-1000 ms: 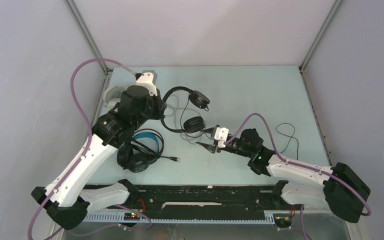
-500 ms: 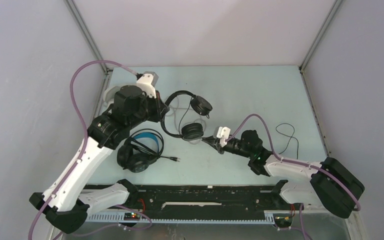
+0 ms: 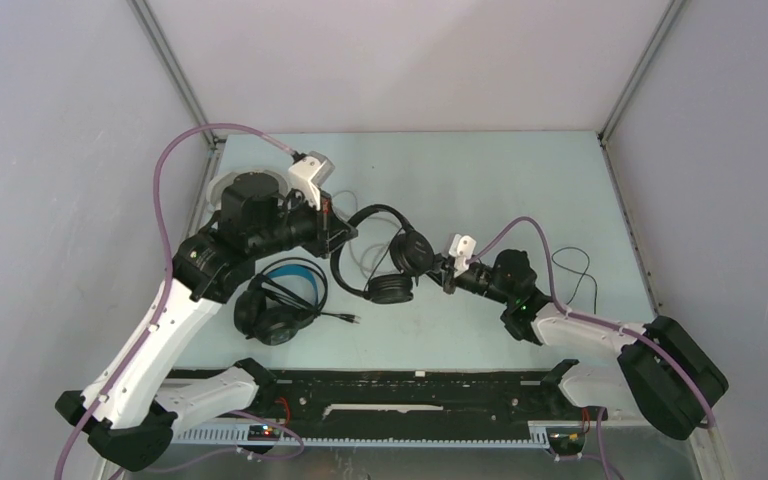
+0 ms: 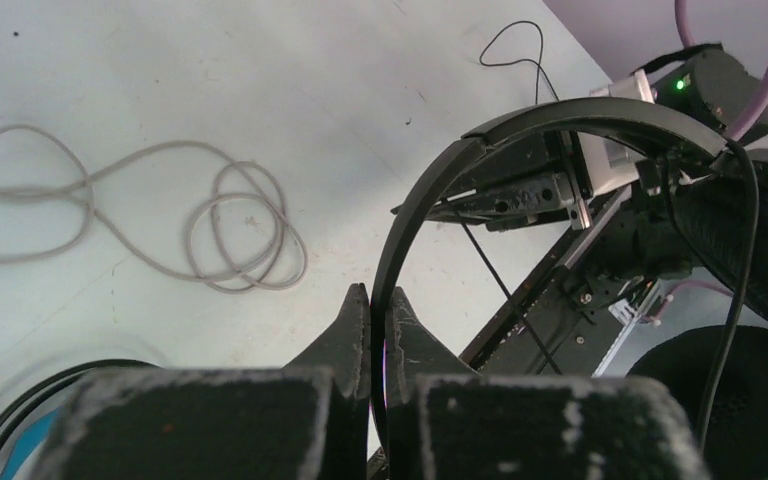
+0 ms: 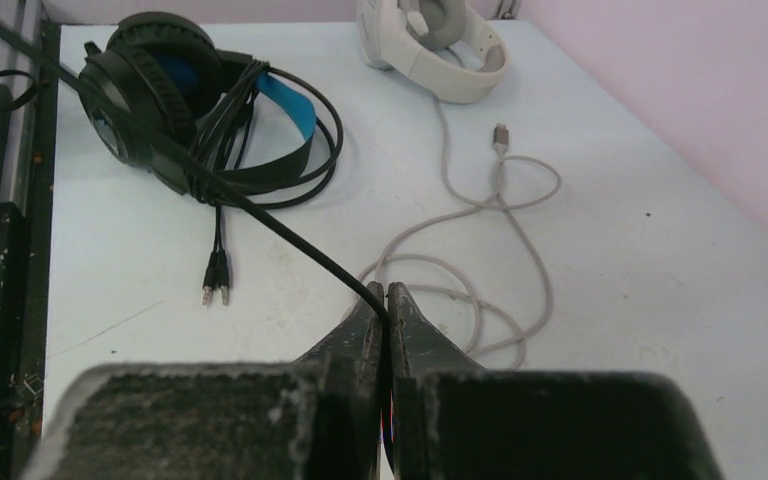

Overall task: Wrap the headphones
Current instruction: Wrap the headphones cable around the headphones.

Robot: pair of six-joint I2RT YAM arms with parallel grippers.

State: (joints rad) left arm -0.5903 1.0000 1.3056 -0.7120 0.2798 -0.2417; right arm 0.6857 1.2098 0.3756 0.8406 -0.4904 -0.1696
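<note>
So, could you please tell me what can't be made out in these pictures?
- White headphones: cut off by the top edge in the right wrist view; mostly under the left arm in the top view.
- Blue-banded headphones: only a sliver shows behind the fingers in the left wrist view.
- Thin black cable: too fine in the top view to trace to its plug.

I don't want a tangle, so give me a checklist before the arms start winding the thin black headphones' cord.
1. Left hand shut on the headband: ok.
2. Right hand shut on the black cord: ok.
3. Cord clear of the blue pair: cannot tell, it crosses them in the right wrist view.
4. Grey cable outside both grips: ok.
5. Cord wound on the headband: not ok.
</note>
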